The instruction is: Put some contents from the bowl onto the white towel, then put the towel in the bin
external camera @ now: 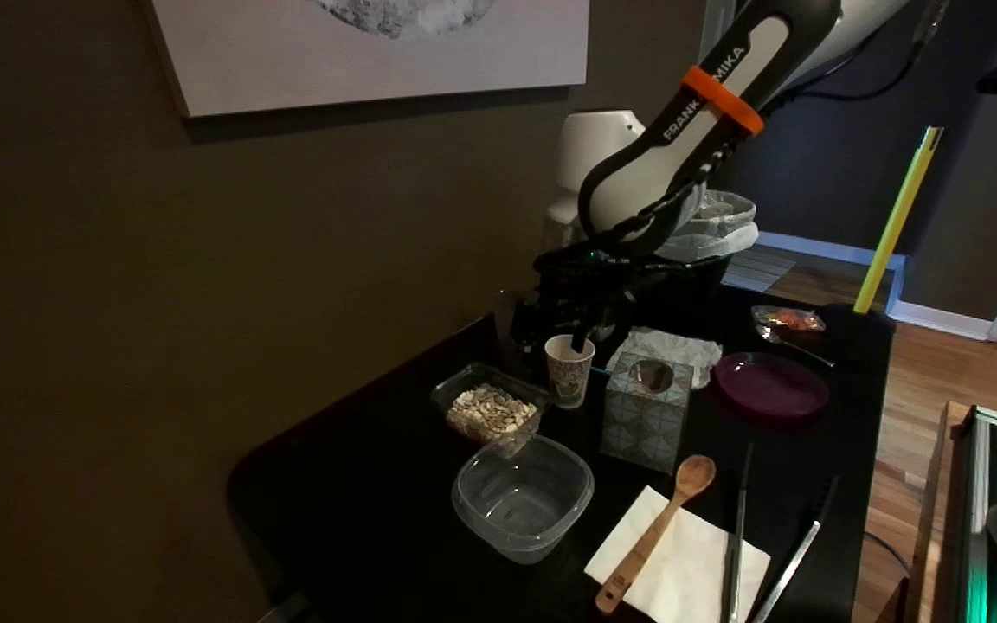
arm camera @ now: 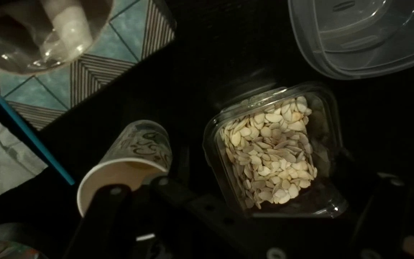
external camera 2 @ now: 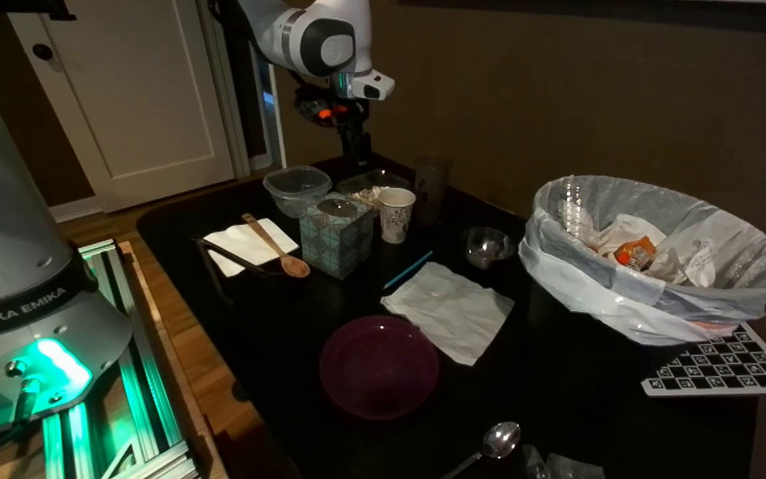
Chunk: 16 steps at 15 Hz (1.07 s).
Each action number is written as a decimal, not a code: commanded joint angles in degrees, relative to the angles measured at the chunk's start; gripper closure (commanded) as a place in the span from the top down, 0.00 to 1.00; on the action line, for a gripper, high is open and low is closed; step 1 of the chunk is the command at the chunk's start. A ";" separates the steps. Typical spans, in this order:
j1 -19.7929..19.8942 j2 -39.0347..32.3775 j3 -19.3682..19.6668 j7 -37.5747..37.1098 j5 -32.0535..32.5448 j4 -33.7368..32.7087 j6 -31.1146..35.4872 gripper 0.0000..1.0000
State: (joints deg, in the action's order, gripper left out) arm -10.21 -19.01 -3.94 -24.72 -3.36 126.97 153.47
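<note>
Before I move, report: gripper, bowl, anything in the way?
Gripper open, holding nothing. Bowl upright, flakes inside. No flakes seen on towel. Paper cup close beside bowl, might obstruct.

In an exterior view we see a dimly lit brown wall (external camera: 100, 320) at nine o'clock, a picture (external camera: 377, 61) at eleven, wood flooring (external camera: 931, 363) at three.

Exterior views share the table (external camera 2: 542, 392) from opposite ends — wrist's, close overhead.
</note>
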 commanded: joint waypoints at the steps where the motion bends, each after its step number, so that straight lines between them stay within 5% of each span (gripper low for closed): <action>1: -3.35 -5.77 3.37 -6.64 1.37 -1.64 5.11 1.00; 16: -7.42 -18.57 6.28 -9.41 -2.50 -14.37 8.90 1.00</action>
State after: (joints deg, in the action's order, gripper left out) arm -15.99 -33.77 1.01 -32.78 -4.97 115.94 161.19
